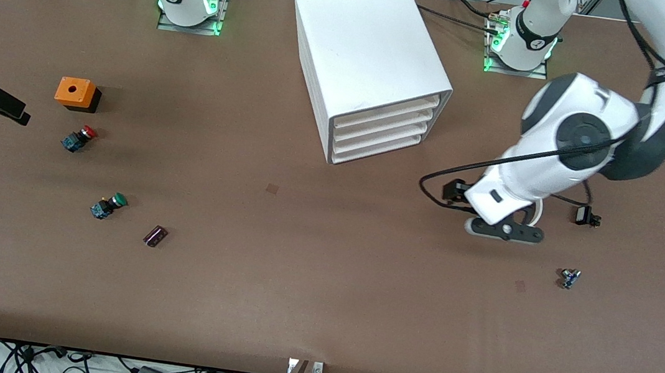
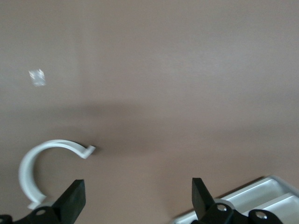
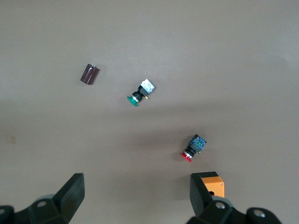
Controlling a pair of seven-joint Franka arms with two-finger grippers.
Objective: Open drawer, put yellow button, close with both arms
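Note:
The white cabinet (image 1: 367,46) stands between the two arm bases, and its top drawer (image 1: 388,113) sits flush and shut like the three below it. A tiny silver-and-blue metal fitting lies near the left arm's end of the table. My left gripper (image 1: 506,230) (image 2: 138,186) hangs open over bare table, beside the cabinet's drawer front and apart from the fitting. My right gripper (image 1: 3,105) (image 3: 137,186) hangs open and empty at the right arm's end, beside an orange box (image 1: 76,93) (image 3: 212,183).
A red-capped button (image 1: 79,138) (image 3: 193,149), a green-capped button (image 1: 108,205) (image 3: 140,92) and a dark purple cylinder (image 1: 155,236) (image 3: 89,73) lie toward the right arm's end. A white C-shaped ring (image 2: 35,163) lies under the left gripper. The cabinet's corner (image 2: 261,196) shows in the left wrist view.

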